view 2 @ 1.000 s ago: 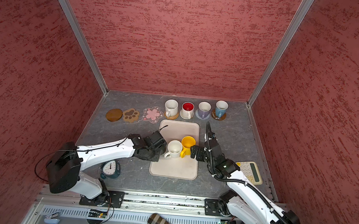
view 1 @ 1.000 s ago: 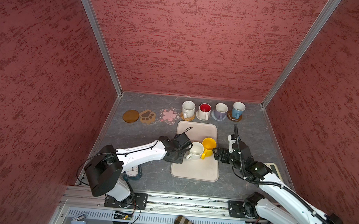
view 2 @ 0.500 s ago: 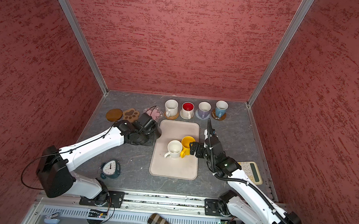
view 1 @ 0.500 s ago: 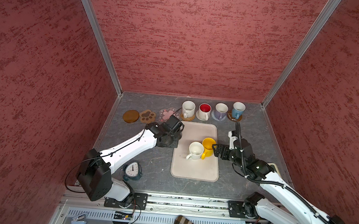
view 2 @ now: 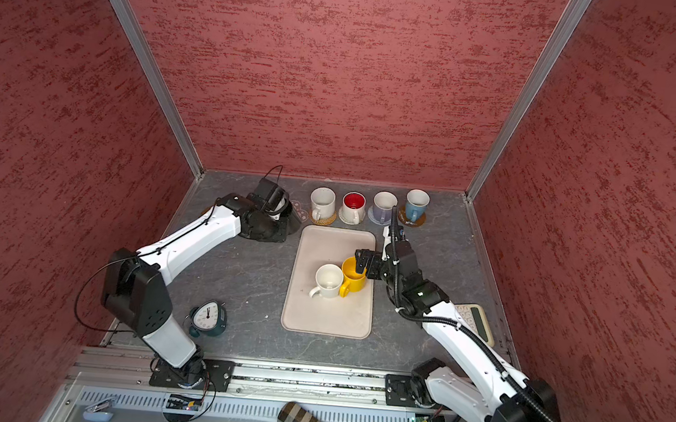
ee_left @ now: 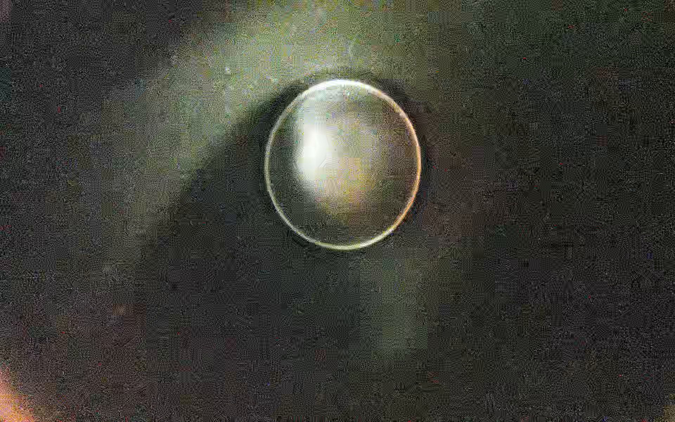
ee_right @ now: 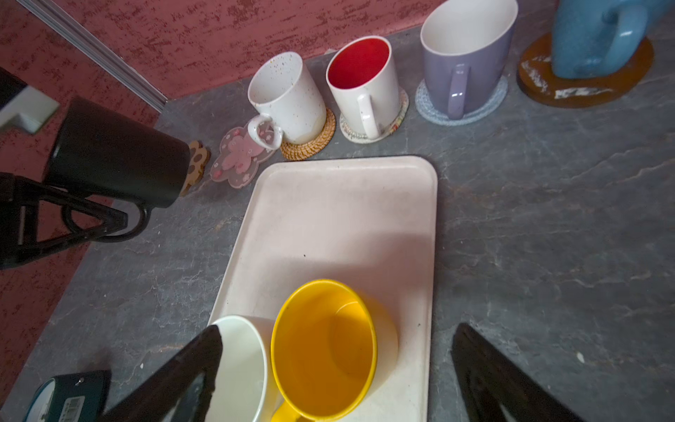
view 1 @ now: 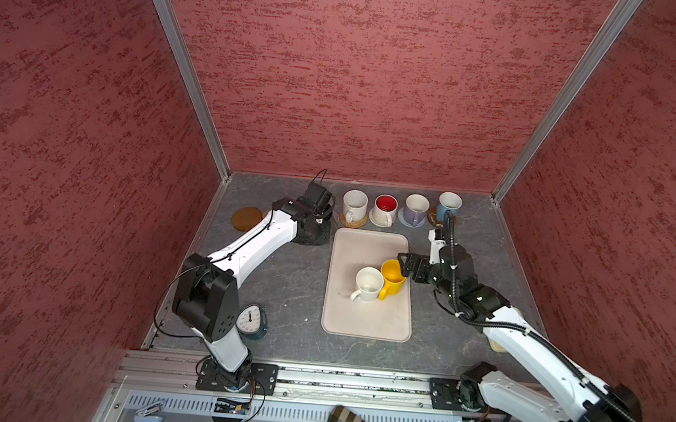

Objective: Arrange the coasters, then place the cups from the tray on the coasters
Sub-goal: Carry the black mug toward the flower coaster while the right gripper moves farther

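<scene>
**4 of 7 cups placed, 1 in the air, 2 on the tray**

Coasters: all seven sit in one row along the back of the worktop (view 1: pixel 281 281), so the arranging looks done.

Left to right:
- brown disc coaster (view 1: pixel 246 218): bare.
- paw coaster (ee_right: pixel 197 164) and flower coaster (ee_right: pixel 237 157): both bare, side by side.
- black mug (ee_right: pixel 117 153): left gripper (ee_right: pixel 109 223) is clamped narrow on its handle. The mug is tilted and off the worktop, just beside the paw coaster. I can't tell which bare coaster it is headed for. The left wrist view is dark and adds nothing.
- speckled white mug (view 1: pixel 354 203) is on the rattan coaster (view 1: pixel 354 221).
- red-inside mug (view 1: pixel 385 207) is on the whitish woven coaster (ee_right: pixel 349 133).
- lavender mug (view 1: pixel 416 208) is on the grey-lavender coaster (ee_right: pixel 485 106).
- light blue mug (view 1: pixel 449 204) is on the second brown disc (ee_right: pixel 548 84).
- tray (view 1: pixel 366 247): holds the plain white mug (view 1: pixel 368 284) and the yellow mug (view 1: pixel 392 276), touching each other, both upright.
- right gripper (view 1: pixel 408 267): spread wide with a finger on either side of the yellow mug. I can't make out any contact, and it holds nothing.

Left to do, as I read it: set the black mug down, then move the yellow and plain white mugs off the tray. That makes three cups for three bare coasters. The yellow one looks like the right arm's next pick.
</scene>
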`<state>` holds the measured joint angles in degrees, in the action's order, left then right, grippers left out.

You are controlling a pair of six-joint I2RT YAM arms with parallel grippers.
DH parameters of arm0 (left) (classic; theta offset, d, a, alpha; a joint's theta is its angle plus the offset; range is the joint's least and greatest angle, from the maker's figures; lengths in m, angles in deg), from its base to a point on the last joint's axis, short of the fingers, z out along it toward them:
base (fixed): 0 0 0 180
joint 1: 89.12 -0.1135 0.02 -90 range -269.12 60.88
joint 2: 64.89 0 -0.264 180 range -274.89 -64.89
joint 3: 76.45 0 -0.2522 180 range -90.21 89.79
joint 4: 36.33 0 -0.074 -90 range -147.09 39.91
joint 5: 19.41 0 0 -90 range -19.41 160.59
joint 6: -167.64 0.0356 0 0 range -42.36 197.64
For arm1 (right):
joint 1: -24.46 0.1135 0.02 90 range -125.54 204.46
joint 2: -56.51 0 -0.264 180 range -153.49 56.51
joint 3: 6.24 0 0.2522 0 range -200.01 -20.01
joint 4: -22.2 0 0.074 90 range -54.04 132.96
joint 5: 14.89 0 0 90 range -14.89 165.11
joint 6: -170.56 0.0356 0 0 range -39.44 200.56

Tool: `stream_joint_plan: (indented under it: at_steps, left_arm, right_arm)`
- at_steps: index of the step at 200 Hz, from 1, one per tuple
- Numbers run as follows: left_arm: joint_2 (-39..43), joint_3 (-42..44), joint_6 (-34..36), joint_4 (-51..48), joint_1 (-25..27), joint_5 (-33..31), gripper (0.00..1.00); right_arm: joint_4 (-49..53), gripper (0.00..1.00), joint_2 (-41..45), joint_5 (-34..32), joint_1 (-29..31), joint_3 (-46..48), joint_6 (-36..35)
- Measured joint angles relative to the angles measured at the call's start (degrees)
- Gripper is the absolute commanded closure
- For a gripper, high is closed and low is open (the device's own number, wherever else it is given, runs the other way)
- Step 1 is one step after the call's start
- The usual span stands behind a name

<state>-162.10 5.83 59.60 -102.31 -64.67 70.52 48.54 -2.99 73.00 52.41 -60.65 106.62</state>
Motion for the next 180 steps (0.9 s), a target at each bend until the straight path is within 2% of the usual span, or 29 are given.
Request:
stream_joint_plan:
  at_steps: [42,107,180]
  left_arm:
    - [-6.5,-5.5,2.2,-0.7,-3.3,-0.1,1.00]
    - [-17.3,-17.3,5.3,-0.9,-4.0,-2.1,1.00]
    - [-24.3,-22.6,8.5,-2.1,-4.6,-8.0,1.00]
  right_arm:
    - [-3.9,0.01,-4.7,0.9,-2.8,-1.4,-0.2]
    - [-9.8,0.01,-12.2,2.8,-5.2,-4.1,0.5]
    - [-16.0,0.01,-16.4,2.8,-5.3,-5.0,0.0]
